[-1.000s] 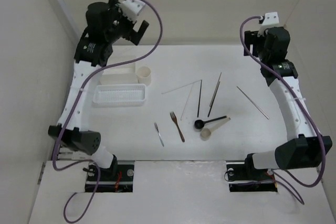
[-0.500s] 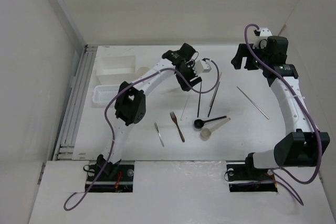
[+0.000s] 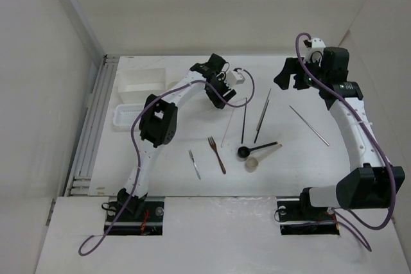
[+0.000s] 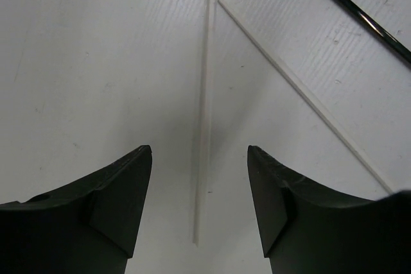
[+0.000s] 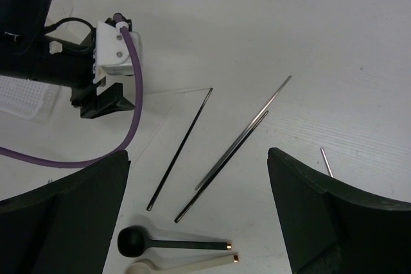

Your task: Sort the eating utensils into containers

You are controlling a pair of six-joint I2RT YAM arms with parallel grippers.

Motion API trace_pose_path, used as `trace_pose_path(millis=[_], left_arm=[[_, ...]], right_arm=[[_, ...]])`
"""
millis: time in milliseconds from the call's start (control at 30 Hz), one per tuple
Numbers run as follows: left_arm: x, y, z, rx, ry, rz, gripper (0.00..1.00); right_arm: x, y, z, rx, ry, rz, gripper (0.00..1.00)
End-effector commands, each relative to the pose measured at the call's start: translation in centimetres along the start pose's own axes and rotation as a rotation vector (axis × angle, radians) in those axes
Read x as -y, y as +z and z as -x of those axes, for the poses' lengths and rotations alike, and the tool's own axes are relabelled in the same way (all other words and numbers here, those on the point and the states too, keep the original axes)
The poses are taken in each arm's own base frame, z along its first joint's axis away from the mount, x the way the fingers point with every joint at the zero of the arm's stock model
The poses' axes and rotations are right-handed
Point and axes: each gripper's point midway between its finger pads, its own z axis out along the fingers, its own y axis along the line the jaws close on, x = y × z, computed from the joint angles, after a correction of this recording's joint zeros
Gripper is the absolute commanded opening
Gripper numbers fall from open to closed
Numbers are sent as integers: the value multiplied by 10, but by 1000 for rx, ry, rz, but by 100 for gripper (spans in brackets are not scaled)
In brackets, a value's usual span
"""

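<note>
Several chopsticks lie mid-table: a dark one (image 3: 244, 120), a metallic pair (image 3: 262, 115), a lone metallic one (image 3: 309, 125) and two pale ones (image 3: 226, 129). My left gripper (image 3: 219, 99) is open low over the table. A pale chopstick (image 4: 204, 126) runs between its fingers (image 4: 199, 149), with a second pale one (image 4: 302, 88) to the right. My right gripper (image 3: 289, 80) is open and empty above the dark chopstick (image 5: 180, 152) and the metallic pair (image 5: 241, 139). The black spoon (image 3: 255, 149), beige spoon (image 3: 257, 158), brown fork (image 3: 216, 154) and grey fork (image 3: 194, 163) lie nearer me.
A white rectangular box (image 3: 142, 81) stands at the back left. The slotted tray (image 3: 125, 117) lies in front of it, partly behind my left arm. I cannot make out the round cup. A grooved rail (image 3: 93, 126) and a wall run along the left edge.
My left arm swung from high at the back left down to the table's middle, then shifted slightly back and left. My right gripper moved a little left.
</note>
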Motion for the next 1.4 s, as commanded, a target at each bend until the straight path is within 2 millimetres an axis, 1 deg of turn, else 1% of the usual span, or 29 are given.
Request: trace_pose_path(millis=[0, 67, 133, 167, 200, 267, 300, 333, 367, 400, 500, 533, 567, 633, 767, 800, 867, 933, 967, 1033, 1067, 1100, 1133, 1167, 1233, 1267, 1300, 1333, 1367], left_arm=[[13, 4, -7, -13, 17, -71, 57], [16, 7, -13, -28, 11, -80, 57], [14, 8, -11, -18, 15, -74, 54], [13, 12, -12, -19, 15, -75, 51], [14, 12, -12, -20, 4, -75, 51], [5, 16, -10, -16, -9, -34, 47], [4, 25, -19, -43, -25, -29, 43], [2, 29, -23, -58, -27, -20, 43], [0, 28, -24, -63, -27, -10, 41], [-3, 33, -31, -75, -48, -12, 39], [-1, 36, -37, -94, -54, -22, 22], [0, 40, -41, -102, -57, -26, 14], [1, 40, -40, -98, -58, -34, 0], [3, 40, -45, -113, -63, -42, 0], [8, 28, -45, -116, -64, -44, 0], [5, 20, -36, -89, -45, -30, 0], [3, 8, -24, -59, -35, -14, 0], [-3, -11, -5, -14, -7, 24, 0], [-8, -21, 6, 12, 14, 48, 0], [-12, -38, 17, 33, 44, 76, 0], [-13, -47, 21, 39, 58, 91, 0], [-7, -51, 24, 37, 74, 84, 0], [-8, -57, 24, 31, 83, 97, 0], [-1, -66, 27, 32, 108, 93, 0], [1, -80, 31, 39, 124, 97, 0], [3, -95, 36, 58, 130, 108, 0], [5, -106, 39, 62, 145, 112, 0], [6, -115, 41, 68, 164, 116, 0], [6, -124, 42, 69, 175, 132, 0]], right_arm=[[-14, -2, 18, 60, -29, 51, 93], [-13, -3, 22, 69, -32, 41, 93], [-11, -3, 22, 70, -32, 32, 93], [-12, -5, 26, 78, -35, 32, 93], [-10, -5, 26, 79, -35, 23, 93], [-10, -5, 26, 79, -35, 23, 93], [-10, -5, 26, 79, -35, 23, 93], [-10, -5, 26, 79, -35, 23, 93], [-10, -5, 26, 79, -35, 23, 93], [-10, -5, 26, 79, -35, 23, 93], [-8, -8, 24, 70, -30, 3, 93], [-8, -8, 21, 60, -25, 2, 93], [-8, -8, 21, 60, -25, 2, 93], [-9, -11, 23, 68, -29, 3, 93], [-10, -13, 22, 69, -29, 3, 93], [-12, -16, 24, 78, -33, 3, 93], [-12, -16, 26, 86, -36, 4, 93], [-11, -15, 22, 78, -33, 3, 93], [-11, -15, 25, 88, -37, 4, 93], [-11, -16, 23, 88, -37, 4, 93], [-12, -16, 26, 98, -41, 4, 93], [-11, -14, 24, 96, -41, 4, 93], [-13, -14, 23, 95, -32, 15, 93], [-13, -14, 26, 107, -37, 16, 93], [-16, -13, 25, 106, -25, 35, 93], [-16, -11, 24, 112, -18, 36, 93], [-18, -11, 29, 130, -27, 48, 93], [-20, -9, 27, 130, -18, 64, 93], [-21, -9, 30, 140, -14, 66, 93]])
